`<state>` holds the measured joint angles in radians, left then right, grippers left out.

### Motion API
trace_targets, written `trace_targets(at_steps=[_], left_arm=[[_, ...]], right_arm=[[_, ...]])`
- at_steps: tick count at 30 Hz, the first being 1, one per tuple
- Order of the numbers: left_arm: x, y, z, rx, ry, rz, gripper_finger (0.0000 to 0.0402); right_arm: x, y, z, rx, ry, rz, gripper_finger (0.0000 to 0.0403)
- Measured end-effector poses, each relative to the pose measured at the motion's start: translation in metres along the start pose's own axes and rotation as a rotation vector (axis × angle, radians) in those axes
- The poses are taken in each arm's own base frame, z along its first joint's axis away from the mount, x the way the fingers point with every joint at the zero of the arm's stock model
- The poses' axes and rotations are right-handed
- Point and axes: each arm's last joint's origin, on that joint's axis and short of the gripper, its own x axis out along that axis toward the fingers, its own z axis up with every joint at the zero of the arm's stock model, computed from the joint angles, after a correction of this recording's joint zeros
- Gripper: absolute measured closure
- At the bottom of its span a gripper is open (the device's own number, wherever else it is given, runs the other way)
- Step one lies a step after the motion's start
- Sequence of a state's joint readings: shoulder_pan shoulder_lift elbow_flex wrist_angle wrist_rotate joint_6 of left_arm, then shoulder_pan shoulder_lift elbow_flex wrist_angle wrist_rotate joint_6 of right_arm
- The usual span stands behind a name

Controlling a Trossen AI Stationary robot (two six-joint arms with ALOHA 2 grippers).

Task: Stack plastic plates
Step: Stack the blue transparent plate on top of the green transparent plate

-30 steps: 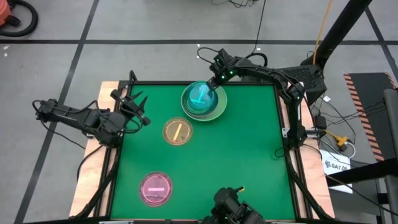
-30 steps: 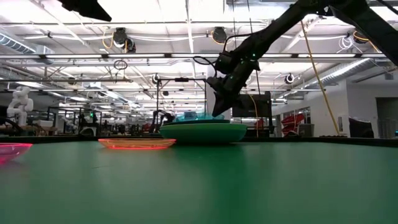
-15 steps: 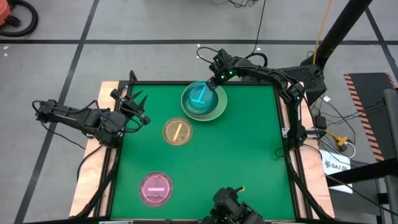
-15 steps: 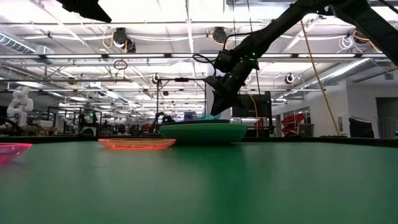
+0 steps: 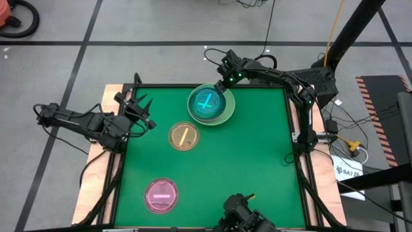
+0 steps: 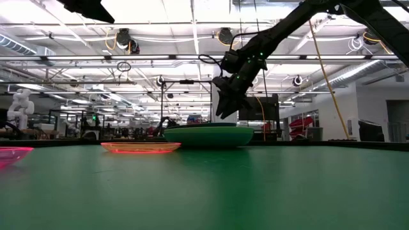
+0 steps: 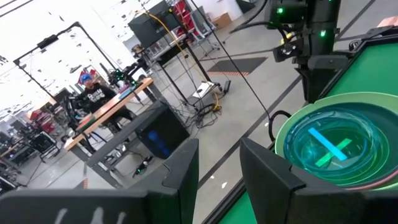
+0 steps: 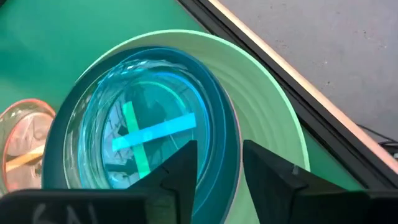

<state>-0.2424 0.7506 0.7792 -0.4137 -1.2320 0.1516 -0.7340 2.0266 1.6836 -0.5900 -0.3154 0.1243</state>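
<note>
Overhead, right pincer [image 5: 221, 86] hangs with fingers apart above the plate stack [image 5: 210, 104] at the desk's [image 5: 257, 161] far edge; amber plate [image 5: 183, 136] probably comes next. Left pincer [image 5: 143, 111] waits apart.

High view: overhead, straight down on the whole green table [image 5: 257, 161], plate stack [image 5: 210, 104] at its far edge. Low view: at tabletop level, facing level across to the stack [image 6: 209, 135] and the room behind. Left wrist view: from well off, facing the stack [image 7: 336, 149] and room beyond; right wrist view: close above the stack [image 8: 155, 137], all four sharing it.
</note>
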Motion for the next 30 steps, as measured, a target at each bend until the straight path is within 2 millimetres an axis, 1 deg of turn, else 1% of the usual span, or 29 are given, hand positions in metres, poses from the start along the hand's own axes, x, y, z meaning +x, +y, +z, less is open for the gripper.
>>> trace_targets(at_steps=[6,8,10,14,18,22,25,27,30], left_arm=[[0.000,-0.002,0.000,-0.032,-0.005,-0.045,0.0278],[0.000,-0.003,0.001,-0.046,-0.012,-0.088,0.0278],[0.000,-0.004,0.003,-0.080,-0.025,-0.127,0.0278],[0.000,-0.007,0.010,-0.159,-0.063,-0.198,0.0278],[0.006,-0.017,0.018,-0.223,-0.093,-0.240,0.0278],[0.022,-0.036,0.024,-0.222,-0.097,-0.233,0.0279],[0.040,-0.050,0.028,-0.212,-0.110,-0.236,0.0279],[0.053,-0.057,0.029,-0.208,-0.125,-0.269,0.0280],[0.072,-0.065,0.029,-0.209,-0.150,-0.338,0.0280]], right_arm=[[-0.024,0.010,-0.003,-0.130,0.024,0.006,0.0281],[-0.031,0.016,-0.006,-0.176,0.028,0.010,0.0284],[-0.036,0.022,-0.013,-0.221,-0.003,0.019,0.0287],[-0.047,0.033,-0.037,-0.322,-0.116,0.036,0.0293],[-0.056,0.045,-0.073,-0.407,-0.248,0.060,0.0299],[-0.066,0.056,-0.108,-0.557,-0.405,0.042,0.0306],[-0.076,0.061,-0.127,-0.655,-0.510,0.049,0.0311],[-0.084,0.064,-0.135,-0.709,-0.582,0.053,0.0314],[-0.101,0.069,-0.141,-0.774,-0.649,0.107,0.0318]])
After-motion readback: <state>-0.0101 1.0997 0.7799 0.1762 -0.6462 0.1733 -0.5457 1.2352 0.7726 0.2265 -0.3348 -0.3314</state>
